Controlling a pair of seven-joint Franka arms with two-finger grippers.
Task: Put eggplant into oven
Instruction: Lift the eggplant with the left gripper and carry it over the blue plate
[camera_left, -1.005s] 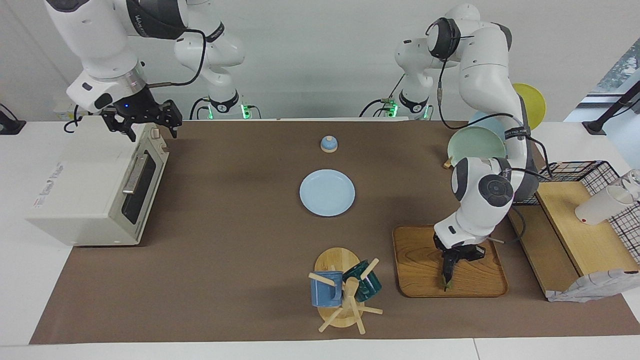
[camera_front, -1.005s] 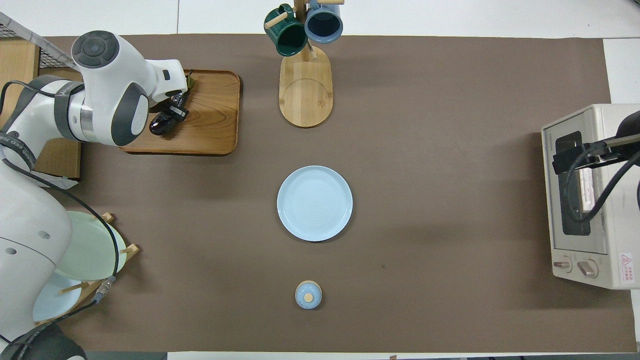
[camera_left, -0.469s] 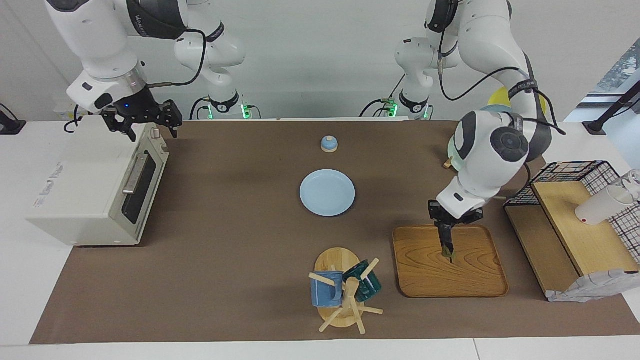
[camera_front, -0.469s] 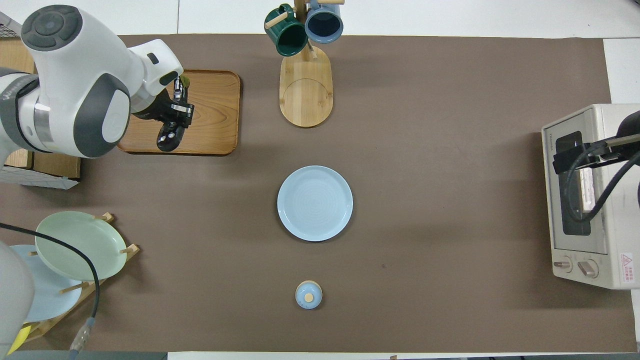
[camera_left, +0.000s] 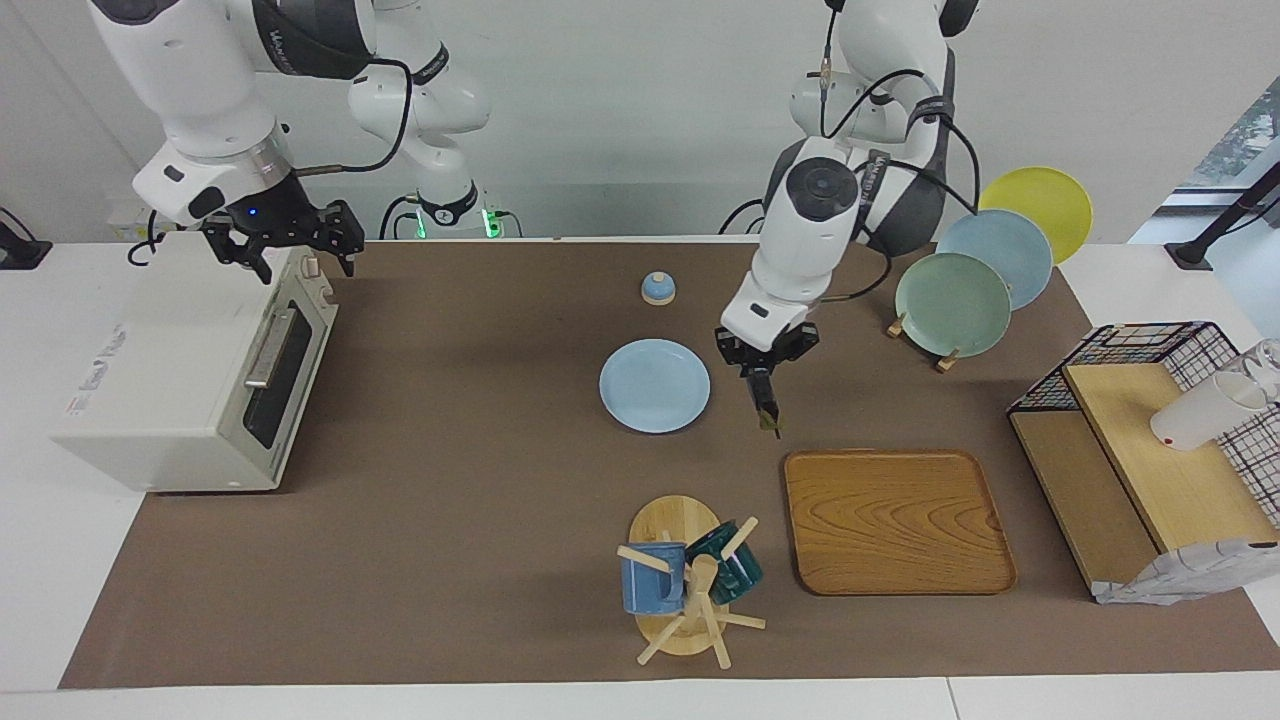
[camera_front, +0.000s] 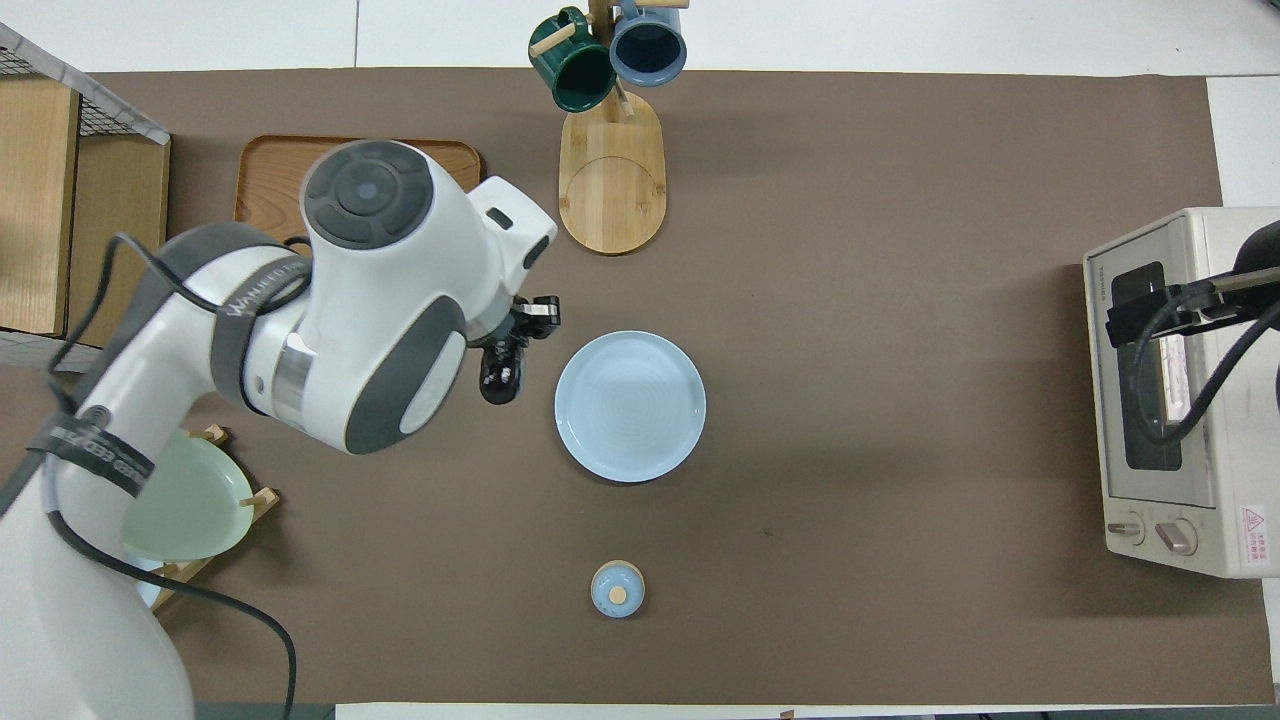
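Since the previous frame, the left tool (camera_left: 762, 388) has travelled from over the wooden tray (camera_left: 898, 520) to a raised position over the table (camera_left: 450, 480), beside the blue plate (camera_left: 654, 385) on the side toward the left arm's end. It is clamped on the eggplant (camera_left: 767, 410), which hangs nearly vertical, dark and glossy; its lower tip appears green. The tray now lies bare. The right tool (camera_left: 295, 240) remains fully open over the oven (camera_left: 190, 370), whose door is closed.

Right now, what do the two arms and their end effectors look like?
Both arms are glossy white with rounded dark grey joint caps, black cables looped along them and lettered black bands. The left end effector and right end effector are black; a small blue light glows above the right.
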